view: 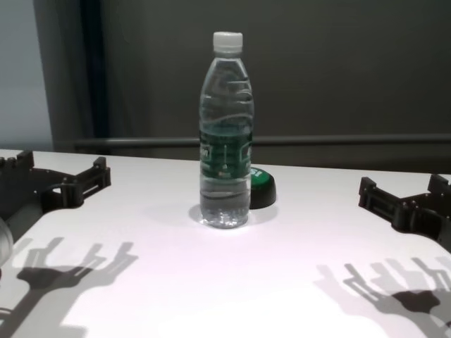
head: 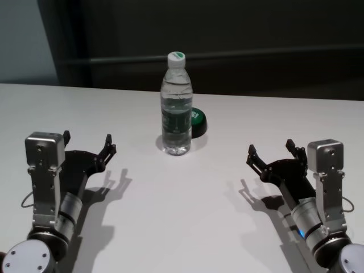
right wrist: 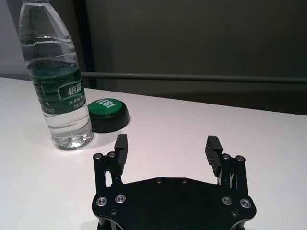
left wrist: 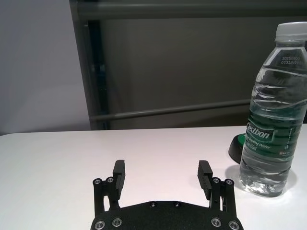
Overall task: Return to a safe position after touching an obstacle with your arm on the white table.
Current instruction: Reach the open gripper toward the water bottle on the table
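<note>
We see the water bottle [head: 176, 105] upright at frame centre on the white tabletop [head: 187, 216], dark wall [head: 227, 34] behind; left gripper [head: 88, 145] lower left, right gripper [head: 272, 152] lower right, both with fingers spread, empty.

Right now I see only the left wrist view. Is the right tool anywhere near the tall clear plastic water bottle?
Observer: No. The right tool is open and hovers over the large white table, well apart from the tall clear plastic water bottle.
Operator: What is the dark thing half hidden behind the bottle?
Observer: It is a round green push button on a black base with white lettering on top. It sits close behind the bottle, toward the robot's right.
</note>
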